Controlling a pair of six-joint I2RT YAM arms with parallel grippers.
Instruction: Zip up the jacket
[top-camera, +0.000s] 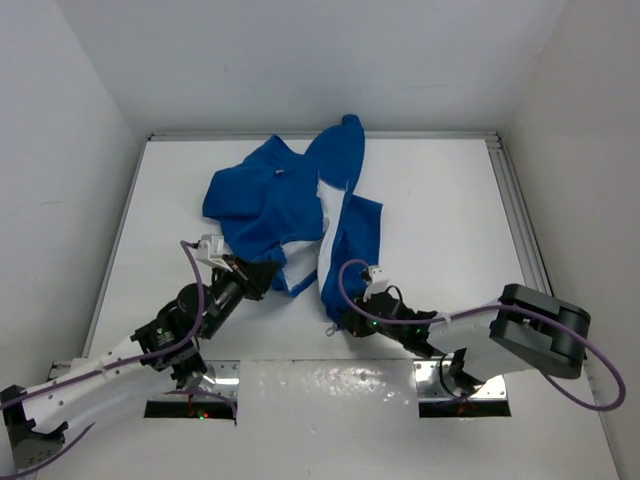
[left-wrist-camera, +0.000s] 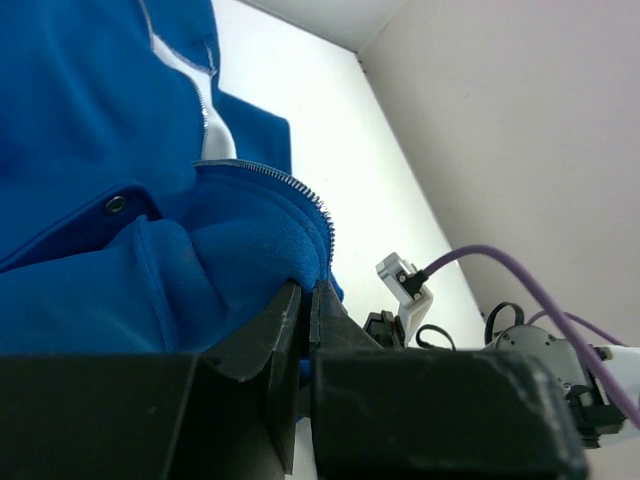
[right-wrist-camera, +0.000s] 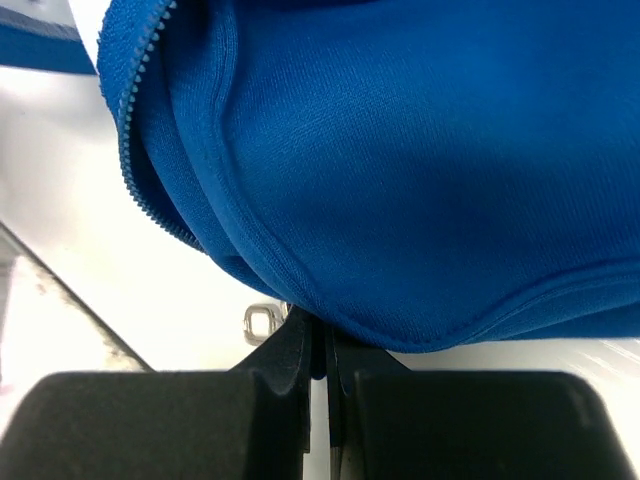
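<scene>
My left pincer (top-camera: 262, 276) is squeezed to a narrow slit on the jacket's (top-camera: 270, 205) near-left hem. A fold of blue fleece is nipped between the fingertips, and the zipper teeth (left-wrist-camera: 290, 185) curve away just beyond the pinch. The jacket lies crumpled on the table (top-camera: 450, 220) with its front open and its two panels parted. My right pincer (top-camera: 342, 322) sits at the jacket's near-right corner, also clamped narrow on the hem. From the right wrist I see only a thin roll of cloth in the bite. A small metal ring (right-wrist-camera: 258, 322) lies just beside the fingertips, outside them. I take it for the slider's pull but cannot be sure.

The risks, as I judge them:
- Both holds are at the very edge of thick, soft fleece, so drawing the panels together could slide the hem out. I expect the right hold to go first.
- The teeth on each side are bent and bunched, so bringing them together like this could leave the bottom ends misaligned and the slider unable to seat.
- Neither pincer holds the ring, and letting go to reach it could let the corner slump over it.
</scene>
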